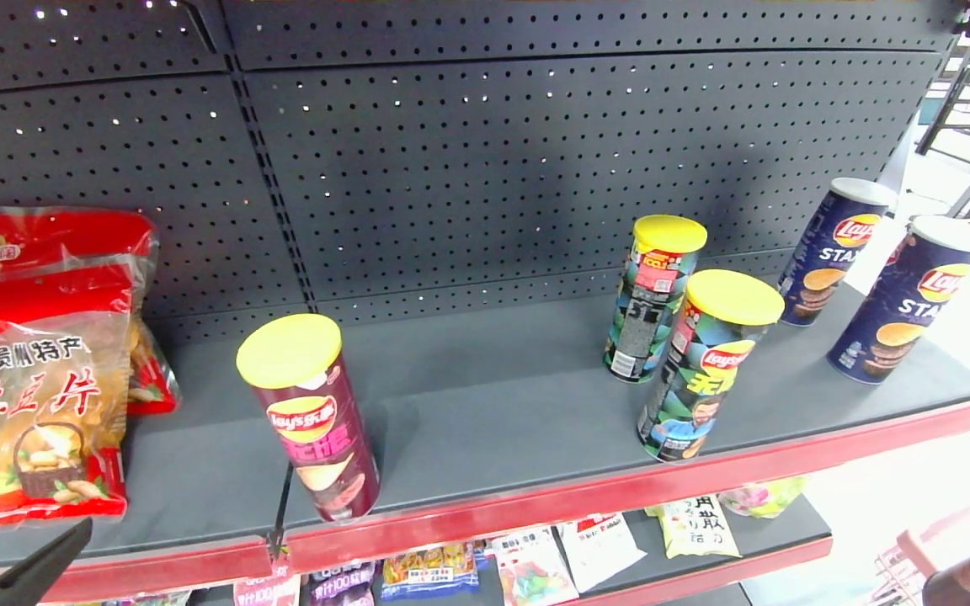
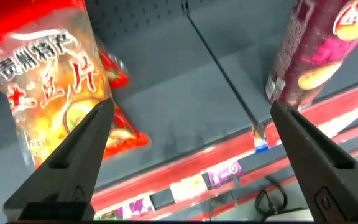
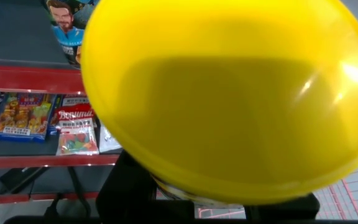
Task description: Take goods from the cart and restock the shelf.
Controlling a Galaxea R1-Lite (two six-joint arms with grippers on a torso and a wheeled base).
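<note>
The restocking is looking partly done from where I am standing: five cans are already standing upright on the shelf [image 1: 493, 421], and a sixth is on its way. The right gripper [image 3: 207, 205] is holding a yellow-lidded can [image 3: 229, 93] low in front of the shelf's red edge, above the cart [image 1: 902, 551]. Its dark fingers [image 3: 126, 190] appear to be pinching the can's body from either side just under the lid. That can is not on the shelf yet, and I judge placing it to be the step in hand. The wide bare stretch in the middle of the shelf is offering the obvious room. The left gripper [image 2: 192, 107] is hanging empty near the shelf's front edge, its fingers spread wide apart, pointing between the red snack bags [image 1: 43, 396] and the maroon can [image 1: 308, 417]. Further right, two teal patterned cans [image 1: 653, 295] with yellow lids are standing close together, and two dark blue cans [image 1: 834, 252] with pale lids are standing at the far end. As for writing, every can is carrying a round logo and bold lettering, the bags are showing large white and red characters, and price tags are lining the red rail. Small printed packets [image 1: 535, 564] are lying on the shelf below.
</note>
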